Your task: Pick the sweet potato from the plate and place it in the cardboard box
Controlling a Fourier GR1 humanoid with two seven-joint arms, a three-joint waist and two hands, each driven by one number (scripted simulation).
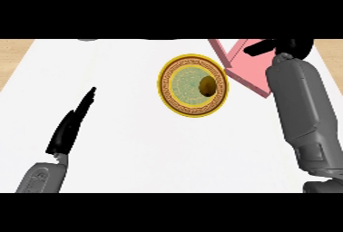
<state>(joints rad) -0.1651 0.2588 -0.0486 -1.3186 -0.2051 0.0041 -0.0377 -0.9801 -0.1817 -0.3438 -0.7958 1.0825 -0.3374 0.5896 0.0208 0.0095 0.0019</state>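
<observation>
Potato [208, 85] lies on the right part of the plate [167, 90], not touching the right hand [281, 46]; it is to that hand's left and nearer the robot. The right hand is partly cut off at the view's far edge, above the pink box [242, 70]. How far open it is I cannot tell, but it has no hold of the potato. The left hand [70, 127] rests with straight fingers well off to the left, holding nothing.

In my judgement the pick is not yet made, so the step in hand is the reach. The next move calls for the right hand to travel leftward off the box, come down over the plate and close round the potato. The carry would then be short, since the box lies just beside the plate.
</observation>
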